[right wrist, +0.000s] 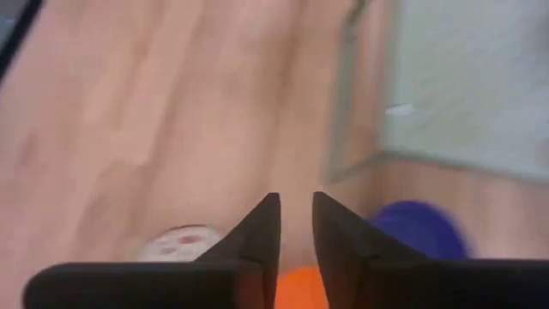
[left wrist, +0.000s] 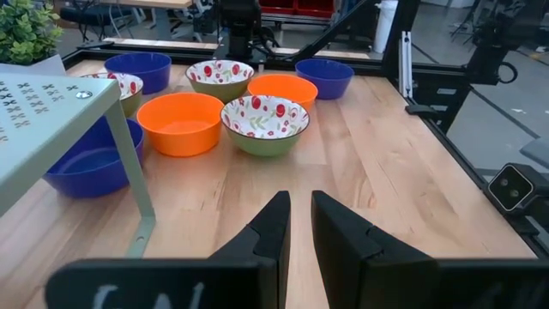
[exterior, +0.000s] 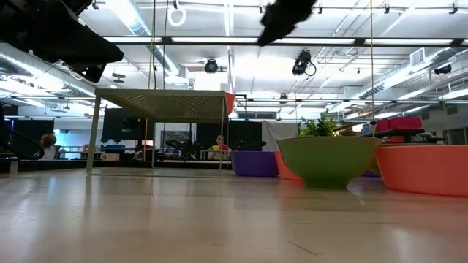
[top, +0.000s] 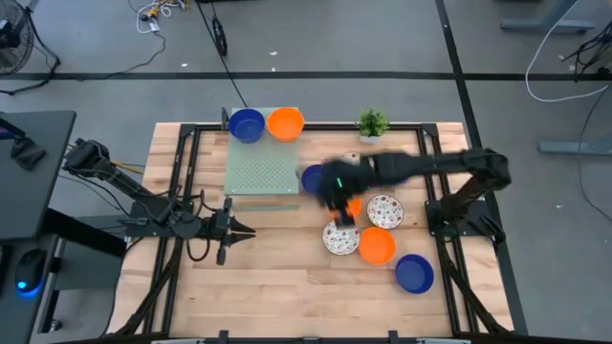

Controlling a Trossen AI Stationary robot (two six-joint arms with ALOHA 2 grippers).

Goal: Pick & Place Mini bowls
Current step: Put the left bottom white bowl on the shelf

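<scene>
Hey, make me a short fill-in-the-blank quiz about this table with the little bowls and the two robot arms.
1. On the pale green perforated metal shelf stand a dark blue bowl and an ____ bowl.
2. The small green potted plant stands near the table's ____ edge in the high view.
3. The right gripper hangs above the ____ of bowls.
4. The left gripper holds ____.

Missing words: orange; far; cluster; nothing

Dark arms [top: 430,167] (apparently black cabling).
</scene>
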